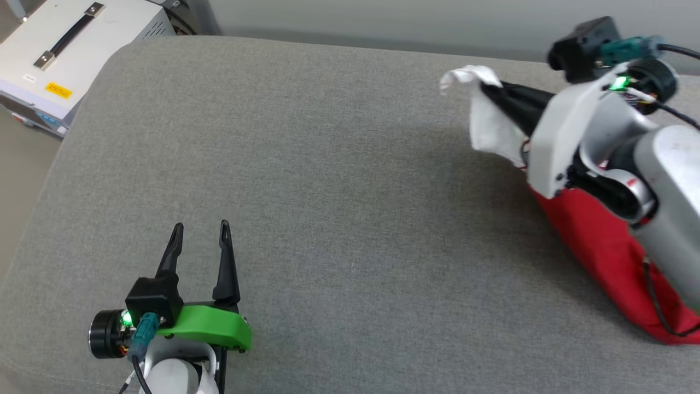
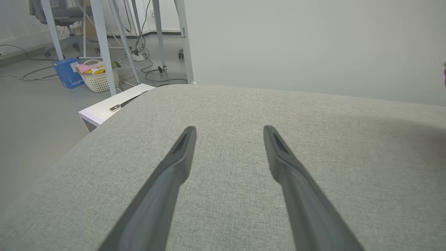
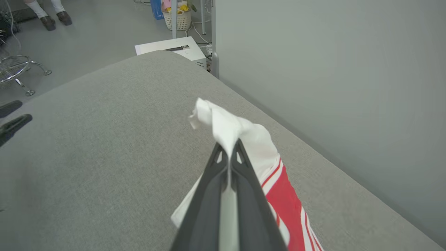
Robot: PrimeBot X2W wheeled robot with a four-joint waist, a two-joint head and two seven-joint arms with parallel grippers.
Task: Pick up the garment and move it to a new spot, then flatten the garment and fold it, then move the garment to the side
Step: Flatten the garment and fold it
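The garment (image 1: 607, 251) is red with a white sleeve and hangs at the far right of the grey cushioned surface (image 1: 339, 180). My right gripper (image 1: 489, 87) is shut on the garment's white sleeve (image 3: 237, 130), lifting it while the red body trails down below the arm. The right wrist view shows the two fingers pressed together on white cloth, with red-and-white striped trim (image 3: 278, 174) beside them. My left gripper (image 1: 200, 230) is open at the lower left, hovering over bare surface with nothing between its fingers (image 2: 181, 153).
A white metal box with a black handle (image 1: 60, 49) stands beyond the surface's far left corner. A pale wall runs along the far edge. On the floor are a laundry basket (image 2: 99, 75), table legs, cables and a person's feet (image 3: 52, 21).
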